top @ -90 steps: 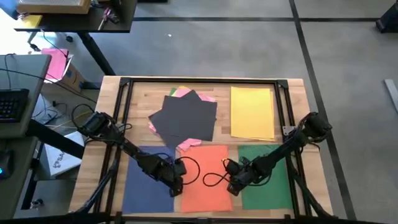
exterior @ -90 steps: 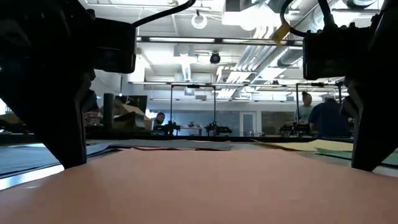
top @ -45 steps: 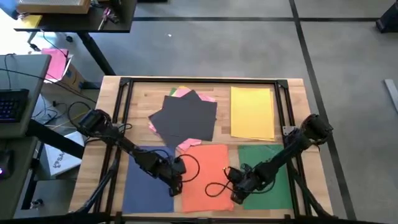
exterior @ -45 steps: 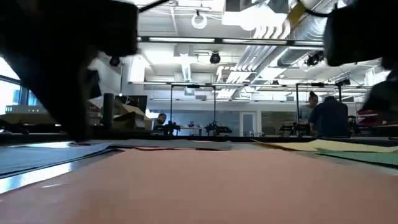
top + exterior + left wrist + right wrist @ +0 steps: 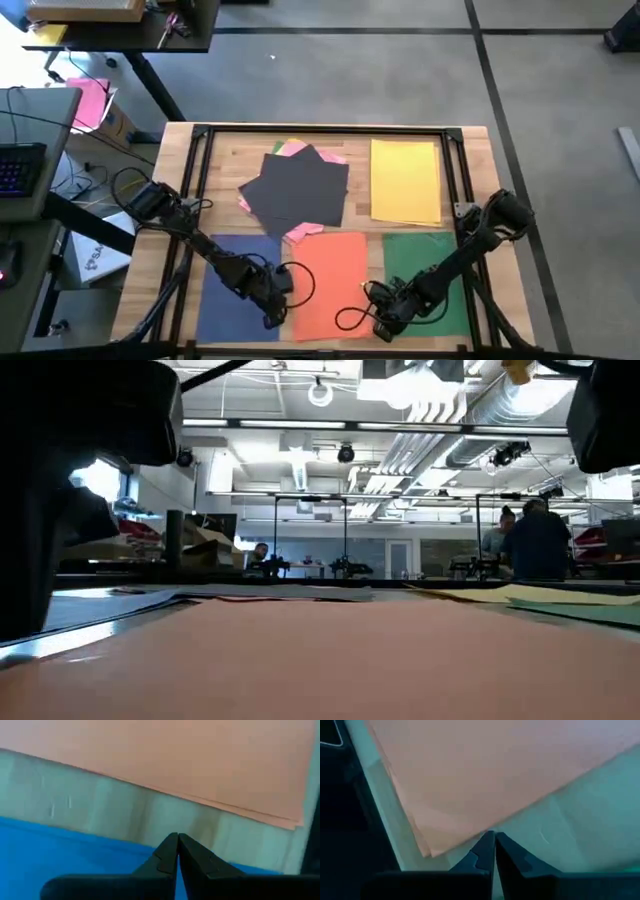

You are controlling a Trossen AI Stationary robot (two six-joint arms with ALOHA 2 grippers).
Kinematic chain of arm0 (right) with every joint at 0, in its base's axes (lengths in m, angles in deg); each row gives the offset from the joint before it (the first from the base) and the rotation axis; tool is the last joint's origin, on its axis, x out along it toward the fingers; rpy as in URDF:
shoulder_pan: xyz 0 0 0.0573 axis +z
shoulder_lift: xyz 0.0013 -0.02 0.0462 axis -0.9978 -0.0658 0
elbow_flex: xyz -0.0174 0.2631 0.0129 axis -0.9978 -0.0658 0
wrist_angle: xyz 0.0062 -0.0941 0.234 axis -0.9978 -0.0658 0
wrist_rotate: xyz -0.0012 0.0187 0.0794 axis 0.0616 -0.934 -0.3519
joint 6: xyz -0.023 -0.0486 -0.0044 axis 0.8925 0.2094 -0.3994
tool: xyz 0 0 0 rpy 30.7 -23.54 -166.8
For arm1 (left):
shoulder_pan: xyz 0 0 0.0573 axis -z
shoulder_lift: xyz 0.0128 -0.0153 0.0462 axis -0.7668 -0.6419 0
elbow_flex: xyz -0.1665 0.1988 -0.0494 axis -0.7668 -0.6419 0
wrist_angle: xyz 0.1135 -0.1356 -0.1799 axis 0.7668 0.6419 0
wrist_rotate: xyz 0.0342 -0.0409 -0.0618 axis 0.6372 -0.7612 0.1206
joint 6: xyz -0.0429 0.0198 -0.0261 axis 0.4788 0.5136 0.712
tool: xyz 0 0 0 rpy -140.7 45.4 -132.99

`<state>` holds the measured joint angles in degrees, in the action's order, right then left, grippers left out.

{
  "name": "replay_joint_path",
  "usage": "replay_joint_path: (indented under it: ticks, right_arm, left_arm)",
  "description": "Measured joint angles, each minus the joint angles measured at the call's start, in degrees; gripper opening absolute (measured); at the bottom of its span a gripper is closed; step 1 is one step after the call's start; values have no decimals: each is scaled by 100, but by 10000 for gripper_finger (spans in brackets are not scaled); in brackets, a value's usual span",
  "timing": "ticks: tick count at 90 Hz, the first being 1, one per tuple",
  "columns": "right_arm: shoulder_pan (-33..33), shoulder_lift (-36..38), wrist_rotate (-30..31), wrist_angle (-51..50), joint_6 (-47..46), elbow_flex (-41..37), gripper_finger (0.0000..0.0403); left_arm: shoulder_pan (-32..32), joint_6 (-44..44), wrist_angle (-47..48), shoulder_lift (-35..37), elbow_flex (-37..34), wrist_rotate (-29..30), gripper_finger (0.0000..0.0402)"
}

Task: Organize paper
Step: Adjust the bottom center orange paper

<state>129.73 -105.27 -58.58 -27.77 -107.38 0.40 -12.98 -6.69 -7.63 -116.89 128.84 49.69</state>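
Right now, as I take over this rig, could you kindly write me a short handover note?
Left gripper: shut, empty, low at the blue sheet, beside the orange sheet.
Right gripper: shut, empty, low at the orange sheet's near corner, by the green sheet.
Done: blue, orange and green lie flat side by side along the near edge; the yellow sheet lies apart behind.
Left: the dark grey sheet sits skewed over the pink sheet and others; that pile needs sorting.

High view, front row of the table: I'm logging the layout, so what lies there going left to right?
Blue sheet → left gripper → orange sheet → right gripper → green sheet.
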Motion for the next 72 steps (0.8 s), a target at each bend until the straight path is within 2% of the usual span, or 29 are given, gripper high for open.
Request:
replay_joint_path:
  ticks: [31,72]
  right_arm:
    - [-57,-28,126,367,207,-11,0]
    - [-76,131,311,232,632,-24,0]
  left_arm:
    - [2,-118,-146,-166,16,183,0]
    - [-23,-202,-157,-60,0,234,0]
